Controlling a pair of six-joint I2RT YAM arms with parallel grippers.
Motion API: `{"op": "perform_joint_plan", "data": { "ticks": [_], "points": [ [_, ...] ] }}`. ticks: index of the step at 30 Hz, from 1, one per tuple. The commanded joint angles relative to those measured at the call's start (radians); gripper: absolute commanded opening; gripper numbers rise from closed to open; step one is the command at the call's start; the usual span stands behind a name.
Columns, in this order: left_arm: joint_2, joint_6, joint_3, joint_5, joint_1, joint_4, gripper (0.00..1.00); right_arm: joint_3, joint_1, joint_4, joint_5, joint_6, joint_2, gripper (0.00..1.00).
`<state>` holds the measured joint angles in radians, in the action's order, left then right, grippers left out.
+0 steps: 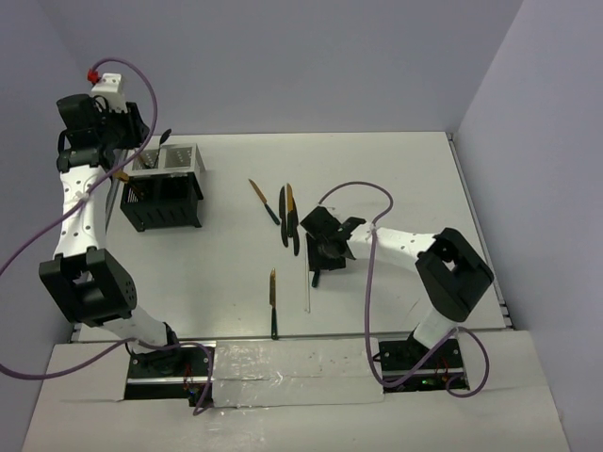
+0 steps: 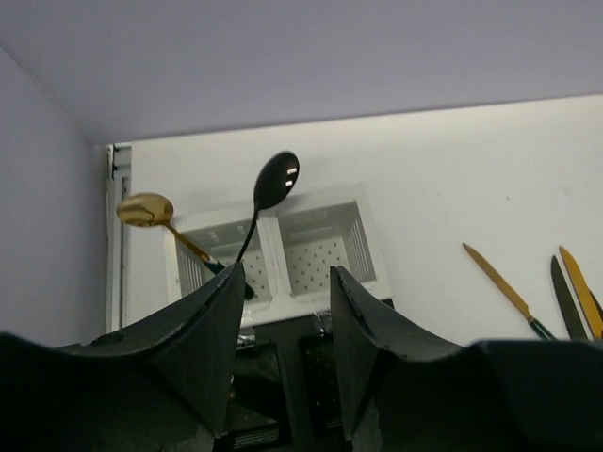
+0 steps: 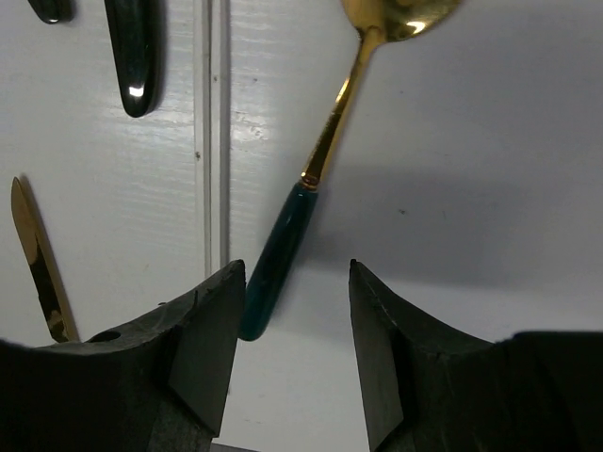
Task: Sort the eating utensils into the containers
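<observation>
Left gripper [image 2: 286, 271] half open, empty, above cutlery caddy [image 2: 316, 266]; black spoon [image 2: 275, 179] apparently standing inside. Right gripper [image 3: 296, 268] half open around green-handled gold spoon [image 3: 330, 141] handle end, unclamped.

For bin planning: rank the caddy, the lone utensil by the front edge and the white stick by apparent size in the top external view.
Largest: caddy.
Then lone utensil and white stick: similar length, too close to rank.

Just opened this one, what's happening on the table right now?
Two arms are sorting cutlery. The left tool hangs open over the white caddy, where a dark spoon and a gold spoon poke up. The right tool, jaws apart, sits low over a green-handled spoon on the table. Other utensils lie loose.
</observation>
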<state>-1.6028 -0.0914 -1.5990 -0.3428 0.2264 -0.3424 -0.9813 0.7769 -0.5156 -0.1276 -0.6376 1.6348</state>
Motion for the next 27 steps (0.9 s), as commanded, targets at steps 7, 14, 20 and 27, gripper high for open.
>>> {"op": "perform_joint_plan", "data": {
  "ticks": [7,14,20,27],
  "points": [
    [0.026,-0.028,0.034,-0.027,0.005,-0.133,0.51,-0.062,0.012,-0.021,-0.020,-0.005,0.121,0.44],
    [0.037,-0.048,0.008,-0.056,0.005,-0.222,0.51,-0.004,0.012,-0.018,-0.038,-0.022,0.076,0.06],
    [0.037,-0.030,-0.001,-0.094,0.005,-0.247,0.51,-0.016,0.013,-0.008,-0.105,0.004,-0.047,0.00],
    [0.035,0.034,-0.038,-0.238,-0.027,-0.302,0.50,-0.054,0.025,0.089,-0.271,0.107,-0.237,0.00]
  ]
}}
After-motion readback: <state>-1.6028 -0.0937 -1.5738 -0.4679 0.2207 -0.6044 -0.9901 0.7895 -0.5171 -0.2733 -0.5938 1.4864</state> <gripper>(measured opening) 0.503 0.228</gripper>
